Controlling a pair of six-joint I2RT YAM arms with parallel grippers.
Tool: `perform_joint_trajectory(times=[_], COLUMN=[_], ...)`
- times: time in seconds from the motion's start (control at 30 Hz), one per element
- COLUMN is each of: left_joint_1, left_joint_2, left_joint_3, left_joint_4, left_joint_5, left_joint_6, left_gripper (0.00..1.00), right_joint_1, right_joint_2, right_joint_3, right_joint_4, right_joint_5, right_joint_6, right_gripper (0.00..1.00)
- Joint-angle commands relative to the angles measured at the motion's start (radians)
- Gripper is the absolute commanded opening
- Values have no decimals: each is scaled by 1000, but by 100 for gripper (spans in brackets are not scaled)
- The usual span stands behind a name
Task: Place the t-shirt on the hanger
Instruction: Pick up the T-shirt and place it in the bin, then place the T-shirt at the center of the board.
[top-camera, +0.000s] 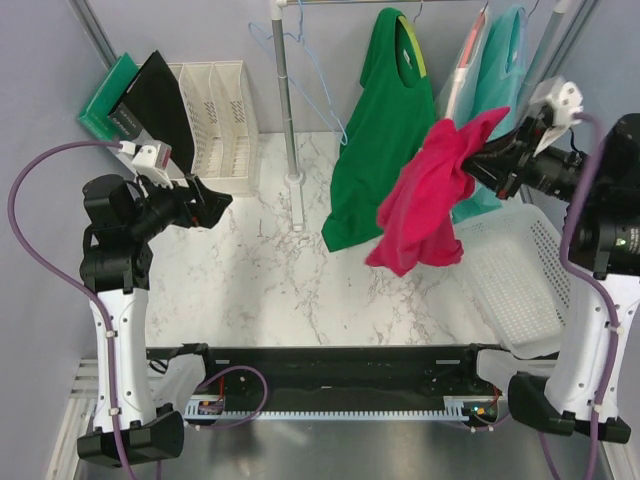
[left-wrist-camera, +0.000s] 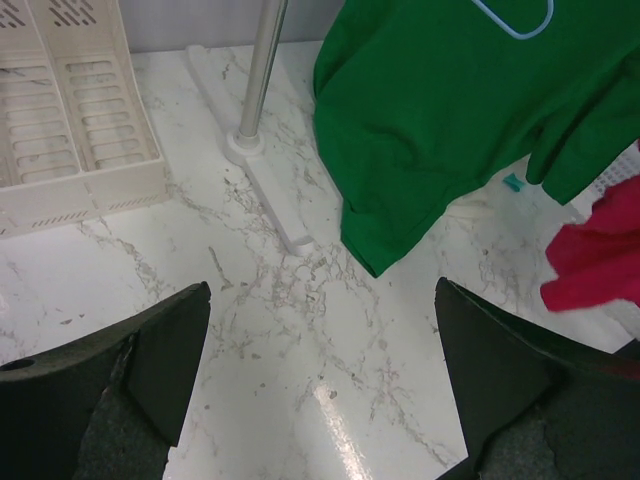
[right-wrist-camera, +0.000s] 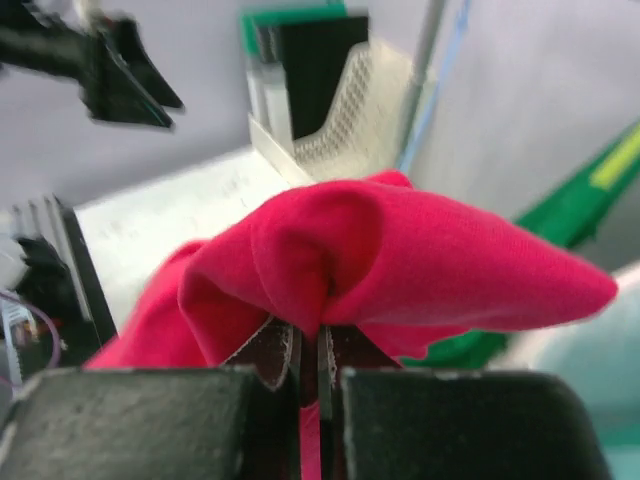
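Right claw (top-camera: 480, 152) is shut tight on one bunched fold of the red t-shirt (top-camera: 425, 200); in the right wrist view, cloth is pinched between the two fingers, which are pressed together (right-wrist-camera: 308, 350). The shirt hangs clear of the bench (top-camera: 260, 290), bunched in a loose lump over the bench's right side. Its lower part dangles beside one white basket (top-camera: 510, 290).

Left claw (top-camera: 210, 205) stands wide open and holds nothing. It hovers over the left of the bench, and its wrist view shows bare marble between the two fingers (left-wrist-camera: 322, 290).

Farther back on the left, one white file rack (top-camera: 215, 120) stands on the bench, with a green board (top-camera: 105, 95) and a black board (top-camera: 155, 95) leaning beside it.

One metal pole (top-camera: 288, 110) rises from a white foot. At the back, one light-blue wire hanger (top-camera: 325, 97) hangs empty just right of the pole, well apart from the red shirt.

There are four shirts in all. The three others, one dark green (top-camera: 375, 140), one pale grey and one teal (top-camera: 500, 70), hang behind the red one.
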Motion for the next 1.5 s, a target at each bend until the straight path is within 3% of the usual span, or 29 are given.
perform_joint_trajectory(times=[0.0, 0.07, 0.13, 0.17, 0.2, 0.23, 0.27, 0.3, 0.33, 0.37, 0.4, 0.53, 0.73, 0.8, 0.87, 0.97, 1.0, 1.1, 1.37, 1.47], left_joint_1=[8, 6, 6, 6, 6, 6, 6, 6, 6, 6, 6, 8, 6, 8, 3, -44, -72, -188, -509, -512], left_joint_2=[-33, -39, -31, -27, -17, -1, 6, 13, 18, 27, 30, 47, 95, 121, 131, 106, 81, 50, 182, 303], left_joint_3=[20, 11, -2, -2, -2, 4, 10, 17, 39, 50, 73, 109, 103, 89, 58, -38, -67, -173, -370, -364], left_joint_4=[85, 101, 118, 121, 121, 118, 115, 107, 83, 67, 53, -54, -232, -319, -417, -476, -487, -467, -134, -17], left_joint_5=[-18, -23, -17, -3, 5, 14, 41, 51, 63, 75, 72, 71, 90, 121, 181, 164, 140, 86, -53, -58], left_joint_6=[-75, -101, -113, -115, -116, -115, -109, -86, -67, -29, -6, 102, 318, 472, 674, 923, 962, 1051, 920, 841], left_gripper=[99, 99, 99, 99, 99, 99, 99, 99, 99, 99, 99, 99, 99, 97, 96, 96, 96, 96, 91, 89], right_joint_1=[5, 60, 141, 193, 234, 335, 400, 480, 643, 708, 797, 936, 947, 936, 927, 890, 872, 809, 776, 776], right_joint_2=[-69, -21, 53, 86, 106, 129, 184, 217, 246, 278, 281, 312, 266, 251, 225, 189, 174, 116, 88, 122], right_joint_3=[-244, -183, -99, -82, -54, -33, 27, 58, 75, 41, -5, -164, -403, -474, -597, -755, -789, -861, -881, -898], right_joint_4=[1483, 1375, 1063, 846, 742, 627, 384, 269, 189, 137, 158, 219, 296, 291, 308, 324, 317, 267, 201, 227], right_joint_5=[-208, -184, -155, -133, -107, -16, 44, 116, 203, 317, 363, 558, 758, 824, 880, 911, 866, 769, 736, 758], right_joint_6=[1223, 1184, 1040, 858, 779, 675, 478, 361, 285, 213, 208, 96, 39, 24, 19, -36, -51, -73, -62, -59], right_gripper=[0, 0, 0, 0, 0, 0, 0, 0, 0, 0, 0, 0, 3, 5, 17, 51, 71, 98, 94, 91])
